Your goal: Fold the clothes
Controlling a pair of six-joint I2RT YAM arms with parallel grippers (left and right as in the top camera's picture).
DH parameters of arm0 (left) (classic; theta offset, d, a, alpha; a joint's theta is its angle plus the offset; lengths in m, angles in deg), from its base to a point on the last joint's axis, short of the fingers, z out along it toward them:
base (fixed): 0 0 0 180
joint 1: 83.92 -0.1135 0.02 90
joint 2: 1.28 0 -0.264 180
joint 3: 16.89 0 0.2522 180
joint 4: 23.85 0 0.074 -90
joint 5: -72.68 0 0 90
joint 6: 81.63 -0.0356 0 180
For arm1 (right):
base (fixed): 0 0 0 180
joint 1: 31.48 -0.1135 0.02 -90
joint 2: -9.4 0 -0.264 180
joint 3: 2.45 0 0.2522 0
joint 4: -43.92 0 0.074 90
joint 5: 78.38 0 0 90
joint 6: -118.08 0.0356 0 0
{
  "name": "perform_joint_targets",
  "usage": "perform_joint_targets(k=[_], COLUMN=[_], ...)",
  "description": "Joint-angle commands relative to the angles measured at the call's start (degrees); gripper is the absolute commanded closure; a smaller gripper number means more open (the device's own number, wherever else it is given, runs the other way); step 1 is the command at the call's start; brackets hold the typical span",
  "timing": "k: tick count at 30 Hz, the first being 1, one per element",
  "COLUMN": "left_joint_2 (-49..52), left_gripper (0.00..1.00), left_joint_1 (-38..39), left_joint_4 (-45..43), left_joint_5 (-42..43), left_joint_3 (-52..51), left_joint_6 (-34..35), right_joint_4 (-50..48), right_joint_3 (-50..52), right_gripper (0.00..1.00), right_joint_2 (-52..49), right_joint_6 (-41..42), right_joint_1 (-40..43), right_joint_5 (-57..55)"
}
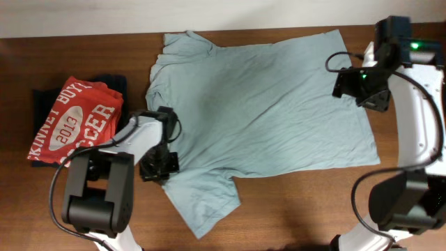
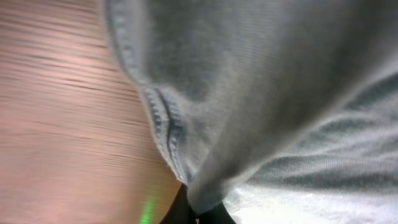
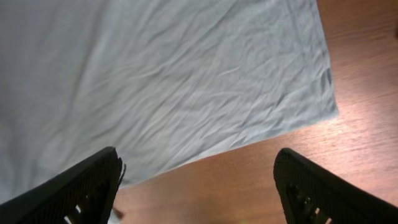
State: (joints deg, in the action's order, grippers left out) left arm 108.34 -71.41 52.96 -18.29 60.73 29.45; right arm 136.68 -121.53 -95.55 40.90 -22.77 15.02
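Note:
The clothes (image 1: 265, 111), a plain pale grey-blue t-shirt, lie spread flat across the wooden table, neck to the left and hem to the right. My left gripper (image 1: 159, 164) sits at the shirt's near-left edge by the lower sleeve. In the left wrist view it (image 2: 196, 210) is shut, with a fold of the shirt (image 2: 261, 93) pinched and bunched up between the dark fingers. My right gripper (image 1: 357, 85) hovers over the far-right part of the shirt. In the right wrist view it (image 3: 199, 186) is open and holds nothing, with the shirt's hem edge (image 3: 249, 134) and bare table below it.
A folded red t-shirt (image 1: 73, 124) with white "2013" lettering lies on a black garment (image 1: 111, 82) at the left of the table. Bare wood (image 1: 293, 209) shows along the near edge and to the right of the hem.

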Motion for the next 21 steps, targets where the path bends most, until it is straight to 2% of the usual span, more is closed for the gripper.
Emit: perform_joint_targets(k=[1, 8, 17, 18, 21], left_joint_2=[2.19, 2.16, 1.92, 1.73, 0.28], left_gripper=[0.99, 0.99, 0.99, 0.96, 0.78], left_joint_1=[-3.76, -7.65, -7.41, -7.43, -7.41], left_joint_4=[0.09, 1.51, 0.79, 0.94, 2.36], left_joint_5=[-7.76, -8.66, -8.94, -8.94, -8.94], left_joint_3=[-1.36, -1.36, -1.09, -0.61, 1.66], left_joint_6=[1.16, -0.15, -0.83, -1.44, -1.44], right_joint_4=[-1.84, -2.69, -3.04, -3.21, -3.87], right_joint_3=[2.49, 4.17, 5.29, 5.38, 5.35], right_gripper=[0.18, 0.16, 0.14, 0.14, 0.14], right_joint_2=[-0.33, -0.33, -0.35, -0.35, -0.33], right_joint_6=[-0.35, 0.09, 0.04, 0.04, 0.07], right_joint_1=[0.44, 5.75, 8.98, 8.98, 9.35], right_joint_5=[-0.9, 0.48, 2.4, 2.62, 4.59])
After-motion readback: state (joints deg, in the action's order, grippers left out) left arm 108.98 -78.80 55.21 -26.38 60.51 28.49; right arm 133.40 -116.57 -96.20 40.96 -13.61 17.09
